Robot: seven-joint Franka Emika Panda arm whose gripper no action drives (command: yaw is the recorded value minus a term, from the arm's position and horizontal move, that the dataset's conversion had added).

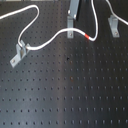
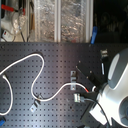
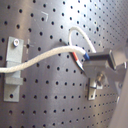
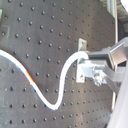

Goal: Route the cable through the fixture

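Three metal clips stand on the black pegboard (image 1: 65,85) in the first exterior view: one (image 1: 19,53) toward the first exterior view's left, one (image 1: 70,26) near the top middle and one (image 1: 114,26) toward its right. The cable (image 1: 50,43) is a thin white cord lying on the board; in that view it comes in from the upper left edge, loops back down to the left clip, then runs right in a low arc, rises past the middle clip and dips to its red band (image 1: 88,36) before climbing out of the top edge. The red band lies between the middle and right clips, clear of both. In the second exterior view the cable (image 2: 35,75) curls across the left half of the board and ends with the red band (image 2: 92,89) just beside the white arm (image 2: 116,85), which fills the second exterior view's lower right corner. The gripper (image 3: 102,59) shows in the first wrist view as a dark finger and a metal one close together over the cord beside a clip; it seems pinched on the cable, though the contact itself is not clear. In the second wrist view the cord (image 4: 62,80) curves up to the grey fingers (image 4: 97,62) beside a clip (image 4: 80,60).
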